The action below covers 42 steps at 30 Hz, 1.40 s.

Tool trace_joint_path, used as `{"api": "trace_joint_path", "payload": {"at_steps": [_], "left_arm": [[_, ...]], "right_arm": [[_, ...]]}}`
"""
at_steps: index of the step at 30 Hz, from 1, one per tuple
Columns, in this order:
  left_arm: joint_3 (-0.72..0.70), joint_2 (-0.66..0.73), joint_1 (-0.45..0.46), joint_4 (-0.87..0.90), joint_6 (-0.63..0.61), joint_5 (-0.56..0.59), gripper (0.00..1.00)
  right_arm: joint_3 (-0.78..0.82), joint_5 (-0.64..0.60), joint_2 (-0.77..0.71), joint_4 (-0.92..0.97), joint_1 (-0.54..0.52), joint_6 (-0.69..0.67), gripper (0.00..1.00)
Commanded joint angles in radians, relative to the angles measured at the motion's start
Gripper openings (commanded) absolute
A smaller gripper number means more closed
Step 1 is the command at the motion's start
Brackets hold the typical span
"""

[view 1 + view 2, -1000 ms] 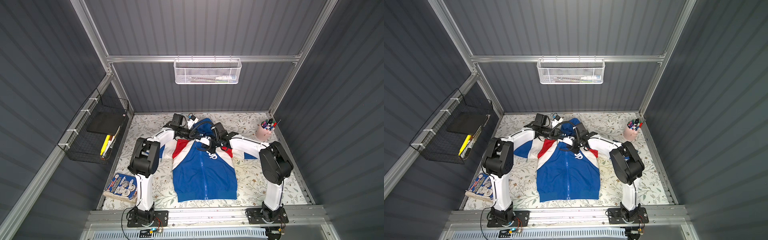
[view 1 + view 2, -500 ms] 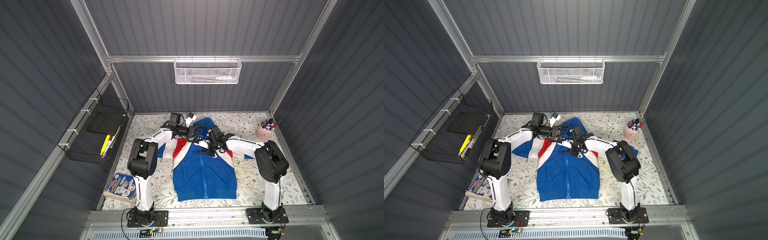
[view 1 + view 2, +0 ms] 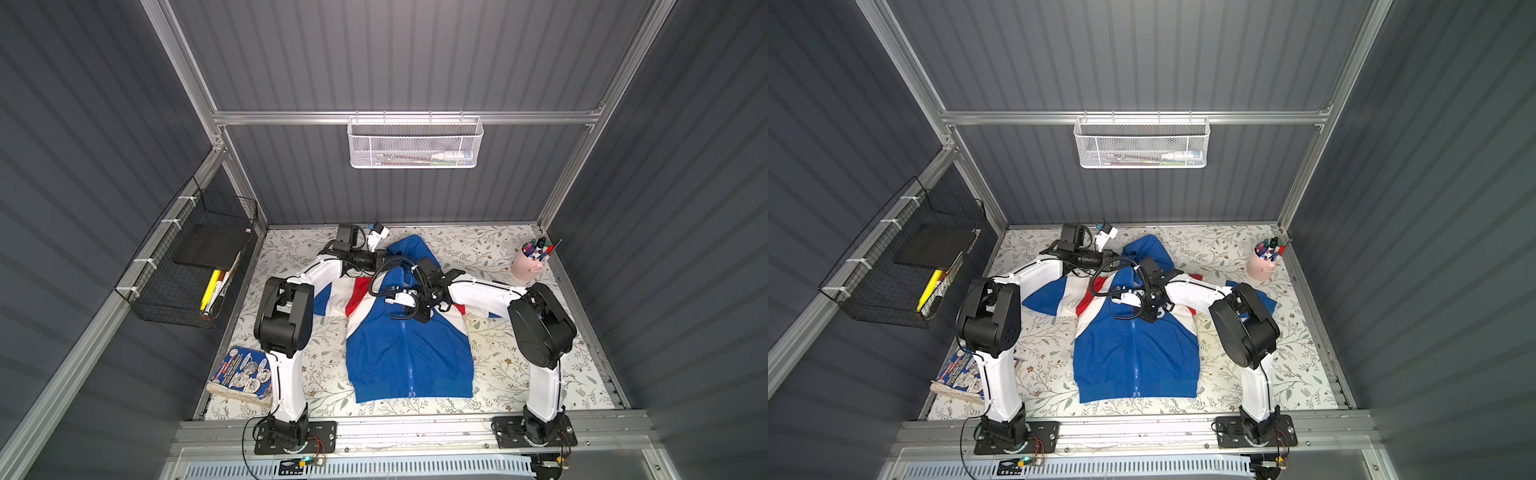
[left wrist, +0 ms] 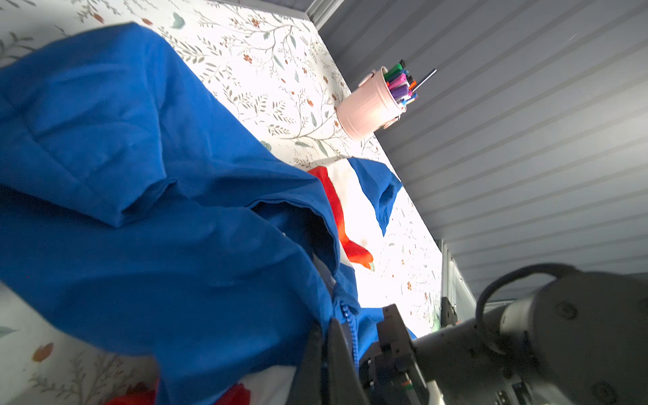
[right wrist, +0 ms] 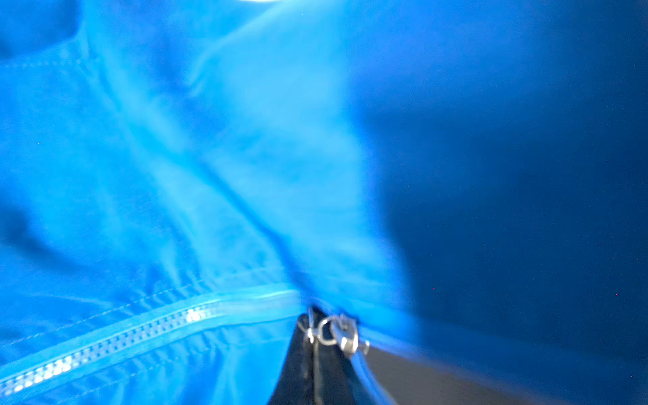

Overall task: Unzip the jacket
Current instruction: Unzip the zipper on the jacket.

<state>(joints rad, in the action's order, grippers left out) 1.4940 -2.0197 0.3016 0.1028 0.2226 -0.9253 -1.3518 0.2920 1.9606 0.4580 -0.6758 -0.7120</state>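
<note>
Firmly, the right gripper (image 5: 315,364) pinches the ring pull (image 5: 335,333) on the chest while the left gripper (image 4: 328,354) clamps the collar (image 4: 315,266) edge beside the zip, both on the jacket (image 3: 407,357), which lies front up on the table (image 3: 519,374), zipped from the pull to the hem, hood (image 3: 409,249) toward the back wall (image 3: 395,195).

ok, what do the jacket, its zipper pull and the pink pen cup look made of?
jacket: soft matte fabric, it folds and creases; fibre unclear.
zipper pull: silvery metal, by its glints.
pink pen cup: smooth, matte; painted metal or plastic, can't tell.
</note>
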Motion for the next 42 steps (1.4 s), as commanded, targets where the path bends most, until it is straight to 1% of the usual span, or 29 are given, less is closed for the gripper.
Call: {"api": "trace_joint_path", "payload": {"at_steps": [1, 12, 20, 29, 30, 42], "left_arm": [[0.060, -0.011, -0.016, -0.060, 0.019, 0.011, 0.00], [0.104, -0.052, -0.020, -0.057, 0.028, 0.015, 0.00], [0.112, -0.071, -0.027, -0.058, 0.042, 0.039, 0.00], [0.129, -0.085, -0.034, -0.064, 0.052, 0.046, 0.00], [0.134, -0.085, -0.034, -0.065, 0.055, 0.049, 0.00], [0.229, -0.136, -0.056, -0.040, 0.063, 0.106, 0.00]], "right_arm": [[0.006, 0.047, -0.009, 0.098, -0.022, -0.024, 0.00], [0.045, 0.053, -0.041, 0.129, -0.049, 0.005, 0.00], [0.081, 0.052, -0.066, 0.139, -0.071, 0.029, 0.00], [0.099, 0.035, -0.060, 0.165, -0.116, 0.034, 0.00], [0.099, -0.005, -0.059, 0.171, -0.120, 0.033, 0.00], [0.125, 0.004, -0.092, 0.236, -0.161, 0.031, 0.00]]}}
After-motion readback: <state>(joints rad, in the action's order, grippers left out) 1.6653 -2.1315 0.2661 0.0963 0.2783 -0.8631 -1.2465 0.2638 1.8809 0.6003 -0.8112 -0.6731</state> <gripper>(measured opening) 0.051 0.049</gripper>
